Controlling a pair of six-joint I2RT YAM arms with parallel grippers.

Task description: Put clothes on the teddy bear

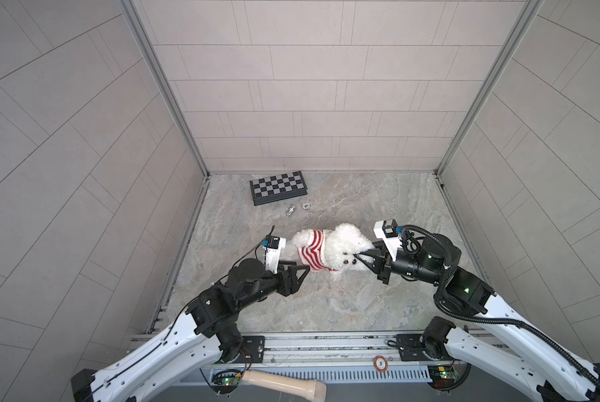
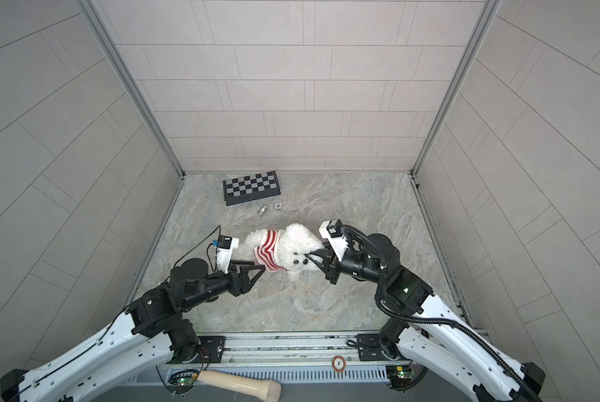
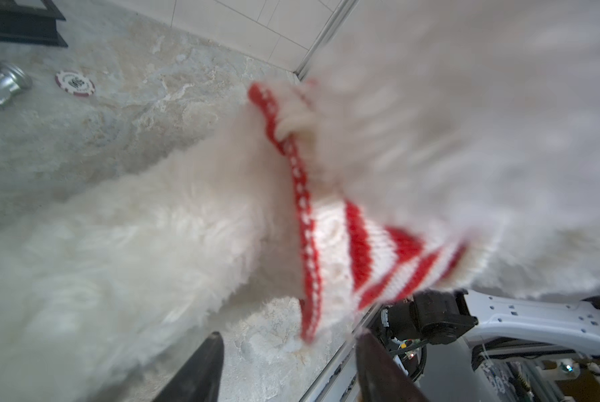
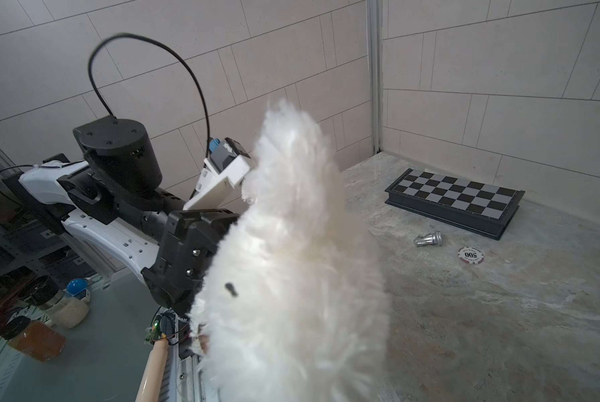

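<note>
Teddy bear (image 1: 347, 243) is mid-table on the marble-look tabletop (image 1: 326, 306), lying crosswise between the two arms. Head is on the right-arm side, and the black eyes and nose face the near edge in both top views (image 2: 298, 240).

Red-and-white striped sweater (image 1: 312, 250) is on the torso and bunched. White fur sticks out past it on the left-arm side. In the left wrist view the sweater's (image 3: 344, 243) red hem edge hangs loose, with fluffy fur (image 3: 117, 261) running out under it.

Right gripper (image 1: 357, 257): claw pinched together on the bear's head fur, just beside the eyes, same in the second top view (image 2: 307, 257). In the right wrist view fur (image 4: 291, 278) fills the centre and hides the fingers.

Left gripper (image 1: 302, 264): claw apart, nothing between the fingers. Tips sit at the sweater's hem end (image 2: 259, 264); can't tell whether they touch it. The left wrist view shows both fingers spread with bare tabletop between them (image 3: 290, 336).

Clutter is at the back left, well apart from the bear:
- Folded chessboard (image 1: 278, 187) near the back wall.
- Silver chess piece (image 1: 290, 210) lying on its side, just in front of the board.
- Poker chip (image 1: 306, 206) beside the piece, marked 500 in the right wrist view (image 4: 470, 255).
</note>
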